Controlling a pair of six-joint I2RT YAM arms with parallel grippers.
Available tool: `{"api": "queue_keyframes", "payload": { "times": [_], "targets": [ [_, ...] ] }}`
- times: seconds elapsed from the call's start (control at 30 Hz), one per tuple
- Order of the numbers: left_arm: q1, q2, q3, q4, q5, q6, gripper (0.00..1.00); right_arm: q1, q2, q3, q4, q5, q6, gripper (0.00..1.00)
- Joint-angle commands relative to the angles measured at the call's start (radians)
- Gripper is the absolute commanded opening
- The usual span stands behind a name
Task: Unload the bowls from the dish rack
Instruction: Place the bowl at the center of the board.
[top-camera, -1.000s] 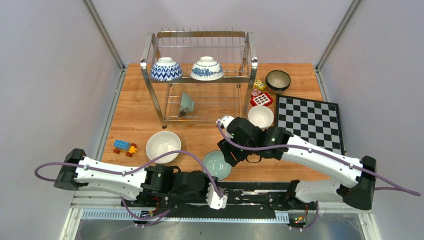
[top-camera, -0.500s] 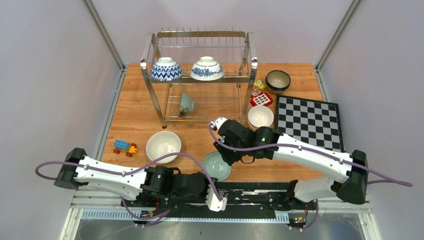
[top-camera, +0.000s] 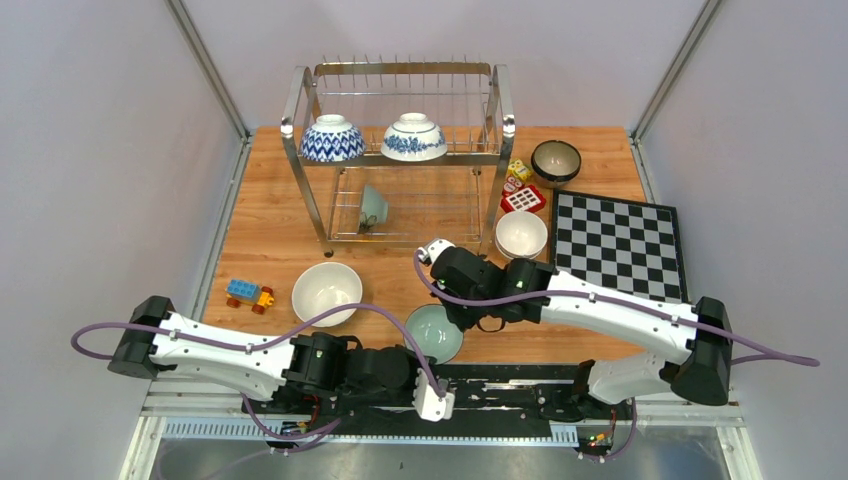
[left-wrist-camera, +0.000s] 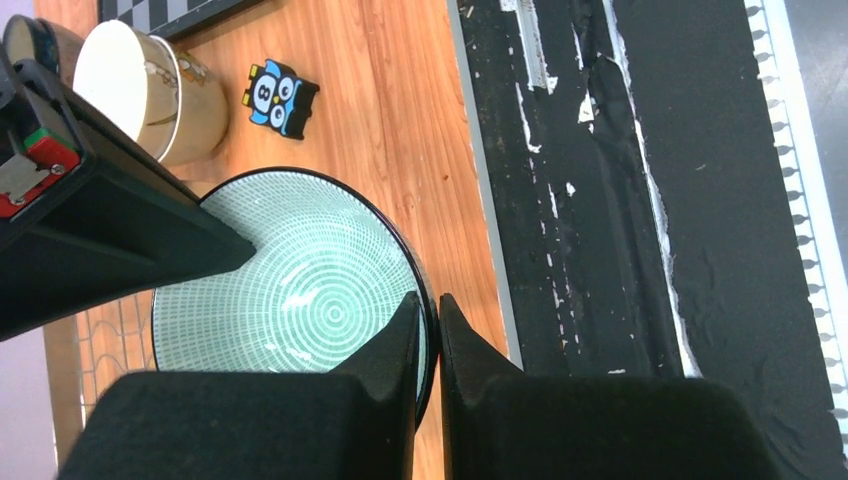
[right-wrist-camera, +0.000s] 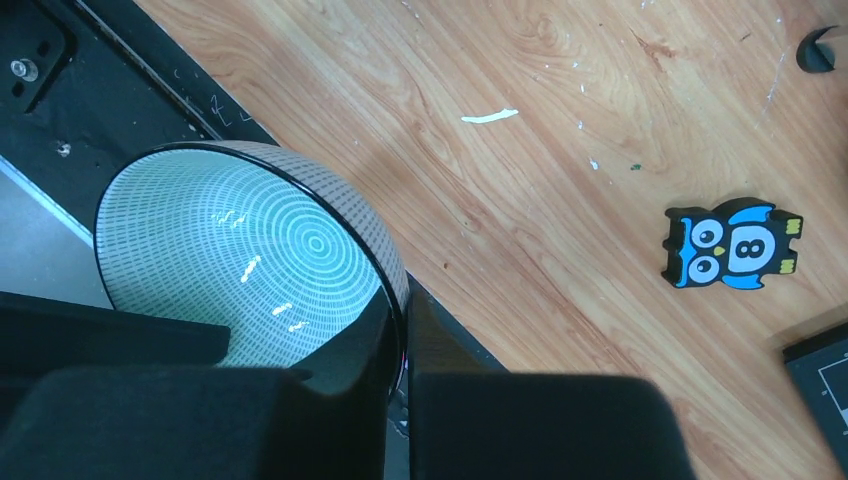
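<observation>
I see both tools clamped on one pale green bowl (top-camera: 432, 333) by its rim: left gripper (left-wrist-camera: 428, 335) and right gripper (right-wrist-camera: 403, 345) alike. It hangs above the table's (top-camera: 275, 250) near edge, well apart from the dish rack (top-camera: 400, 69).

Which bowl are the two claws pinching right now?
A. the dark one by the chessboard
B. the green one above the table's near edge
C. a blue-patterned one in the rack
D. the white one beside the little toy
B: in each wrist view the rim of the green bowl sits between closed fingers, those of the left claw and the right claw.
</observation>
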Motion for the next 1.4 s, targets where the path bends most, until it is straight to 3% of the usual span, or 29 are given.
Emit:
{"api": "queue_keyframes", "payload": {
  "times": [0.0,0.07,0.17,0.23,0.27,0.4,0.5,0.6,0.7,0.87,0.97,1.23,1.37],
  "targets": [
    [-0.009,-0.019,-0.012,0.084,-0.036,-0.028,0.0,0.018,-0.014,-0.028,-0.009,0.039,0.019,0.03],
    [-0.009,-0.028,-0.02,0.101,-0.065,-0.056,0.14,0.017,-0.035,-0.042,-0.003,0.053,0.031,0.03],
    [-0.008,-0.057,-0.03,0.137,-0.144,-0.129,0.54,0.017,-0.083,-0.074,-0.003,0.099,0.054,0.03],
    [-0.009,-0.08,-0.038,0.172,-0.239,-0.203,0.87,0.018,-0.124,-0.107,-0.003,0.143,0.074,0.03],
    [-0.009,-0.094,-0.042,0.187,-0.292,-0.249,0.98,0.018,-0.146,-0.126,-0.002,0.163,0.087,0.03],
    [-0.006,-0.125,-0.026,0.158,-0.52,-0.486,1.0,0.017,-0.239,-0.206,0.0,0.241,0.15,0.03],
    [0.009,-0.121,0.014,0.049,-0.637,-0.768,1.0,0.017,-0.32,-0.267,0.015,0.277,0.197,0.03],
    [0.025,-0.169,-0.041,0.124,-0.529,-0.912,1.0,0.016,-0.385,-0.325,0.046,0.312,0.251,0.03],
    [0.051,-0.198,-0.094,0.221,-0.539,-1.155,1.0,0.017,-0.423,-0.365,0.07,0.359,0.31,0.03],
    [0.185,-0.103,0.023,-0.091,-0.518,-1.646,1.0,0.017,-0.409,-0.385,0.072,0.42,0.411,0.03],
    [0.237,-0.022,0.097,-0.184,-0.444,-1.705,1.0,0.017,-0.367,-0.372,0.063,0.442,0.477,0.03],
    [0.24,0.17,0.261,-0.283,-0.413,-1.655,1.0,0.017,-0.276,-0.308,0.052,0.424,0.552,0.03],
    [0.24,0.212,0.291,-0.297,-0.428,-1.596,0.92,0.017,-0.263,-0.287,0.053,0.4,0.568,0.03]
  ]
}}
